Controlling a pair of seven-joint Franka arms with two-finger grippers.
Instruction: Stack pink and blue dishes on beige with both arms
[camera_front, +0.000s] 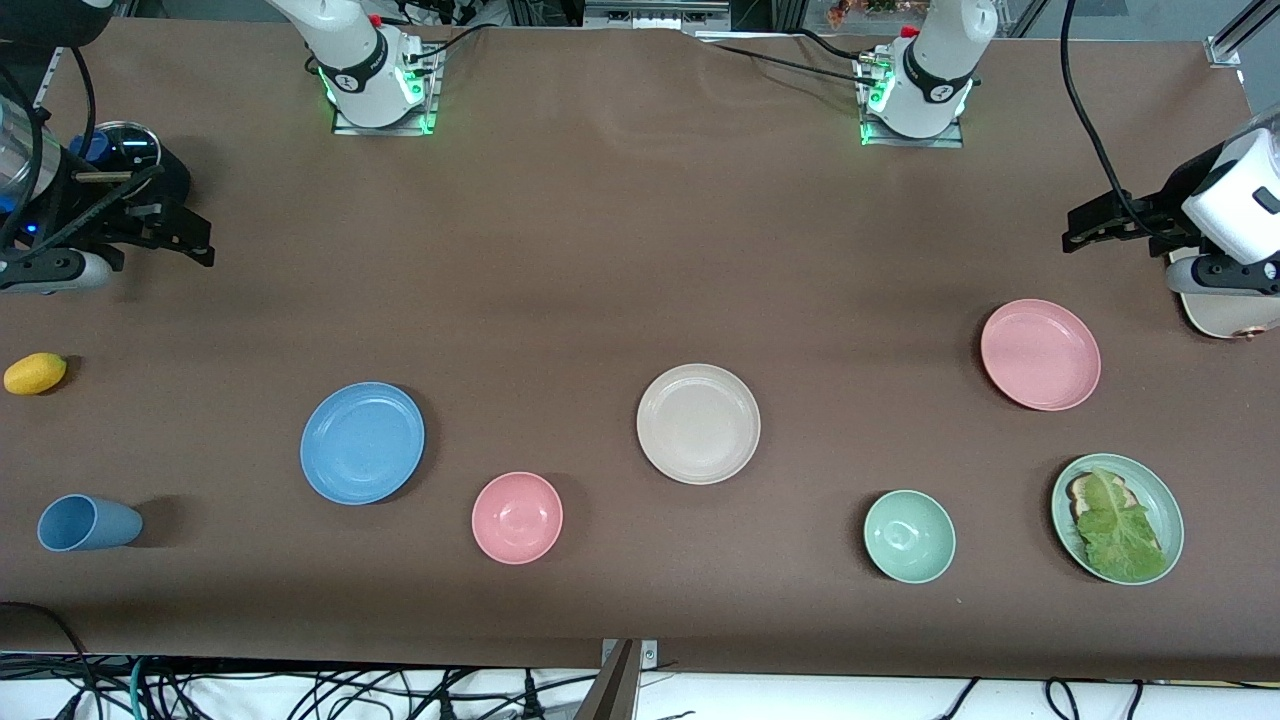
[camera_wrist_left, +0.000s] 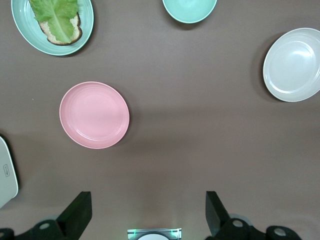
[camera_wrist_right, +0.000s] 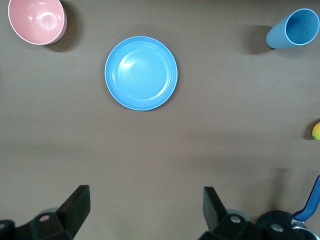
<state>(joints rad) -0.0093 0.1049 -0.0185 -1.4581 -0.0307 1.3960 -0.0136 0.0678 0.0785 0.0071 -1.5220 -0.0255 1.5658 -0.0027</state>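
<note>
The beige plate (camera_front: 698, 423) (camera_wrist_left: 293, 64) lies mid-table. The salmon pink plate (camera_front: 1040, 354) (camera_wrist_left: 94, 115) rests toward the left arm's end, the sky blue plate (camera_front: 362, 442) (camera_wrist_right: 141, 72) toward the right arm's end. My left gripper (camera_front: 1085, 228) (camera_wrist_left: 148, 206) hangs open and empty above bare table at the left arm's end, apart from the pink plate. My right gripper (camera_front: 195, 240) (camera_wrist_right: 146, 202) hangs open and empty over bare table at the right arm's end, well apart from the blue plate.
A small pink bowl (camera_front: 517, 517), a pale green bowl (camera_front: 909, 536) and a pale green plate (camera_front: 1165, 520) carrying bread and lettuce lie nearer the front camera. A blue cup (camera_front: 88, 523) stands upright; a yellow fruit (camera_front: 35, 373) sits by the table's end.
</note>
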